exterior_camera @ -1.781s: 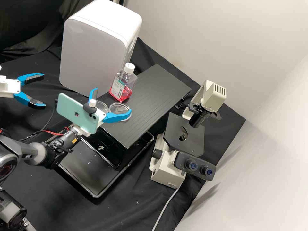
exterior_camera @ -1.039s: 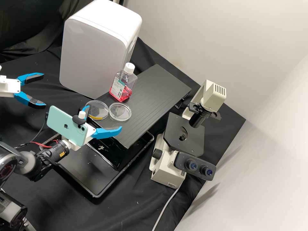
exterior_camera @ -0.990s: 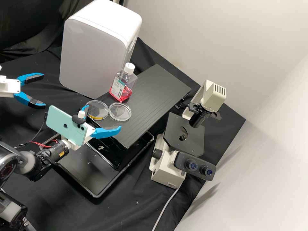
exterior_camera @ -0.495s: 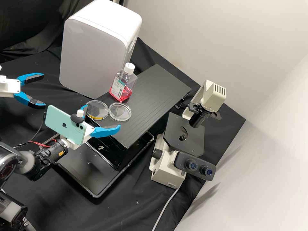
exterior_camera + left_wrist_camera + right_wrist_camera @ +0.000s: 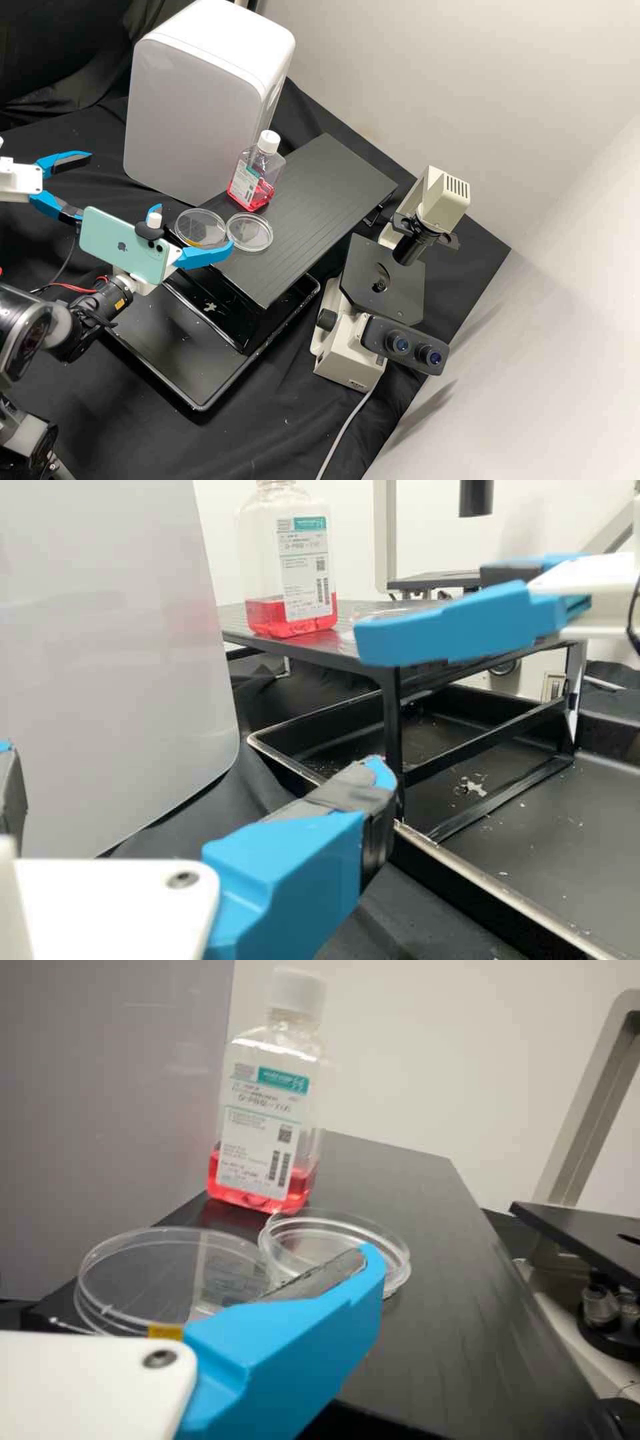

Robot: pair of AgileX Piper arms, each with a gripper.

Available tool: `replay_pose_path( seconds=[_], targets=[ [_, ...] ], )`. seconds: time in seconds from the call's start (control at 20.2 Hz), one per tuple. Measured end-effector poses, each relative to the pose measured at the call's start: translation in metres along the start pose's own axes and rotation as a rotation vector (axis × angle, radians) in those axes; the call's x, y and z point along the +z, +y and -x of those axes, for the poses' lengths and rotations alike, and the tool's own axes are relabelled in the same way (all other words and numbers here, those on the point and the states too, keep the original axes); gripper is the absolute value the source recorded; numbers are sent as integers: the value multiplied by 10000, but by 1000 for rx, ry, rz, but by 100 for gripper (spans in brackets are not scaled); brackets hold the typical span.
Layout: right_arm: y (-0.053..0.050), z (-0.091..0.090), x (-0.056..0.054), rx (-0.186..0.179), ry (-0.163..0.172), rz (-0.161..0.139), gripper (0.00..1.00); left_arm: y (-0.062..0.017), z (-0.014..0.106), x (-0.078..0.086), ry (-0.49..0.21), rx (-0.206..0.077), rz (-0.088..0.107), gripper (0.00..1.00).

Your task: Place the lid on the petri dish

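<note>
While right tool (image 5: 194, 226) gapes, lid (image 5: 150, 1278) lies just ahead, untouched.

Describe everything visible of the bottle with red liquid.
The bottle is clear plastic, with a white screw cap and a printed label. A shallow layer of red liquid lies at its bottom. It stands upright on the black ribbed platform, near the white box, apart from both clear dishes. Nothing grips it.

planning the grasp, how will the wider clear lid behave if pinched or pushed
The lid looks like thin, clear plastic: probably light and stiff, though it may crack under a hard pinch. Lying flat on the black platform, it would likely slide rather than tip.
</note>
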Motion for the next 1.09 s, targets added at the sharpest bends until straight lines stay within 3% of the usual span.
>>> replay_pose_path(
  seconds=[0.15,0.54,0.59,0.89,1.09],
  targets=[
    [-69,-21,15,-24,-17,0,100,0,0,0,0,0,0,100],
    [-96,-32,58,-32,-46,0,100,0,0,1,4,1,3,100],
    [-89,-38,82,-30,-55,1,0,0,0,1,4,1,3,100],
    [-55,-58,131,-35,-38,-72,0,-2,0,9,7,1,3,100],
    [-52,-72,153,-42,-19,-78,0,-2,0,9,7,1,1,100]
  ],
)
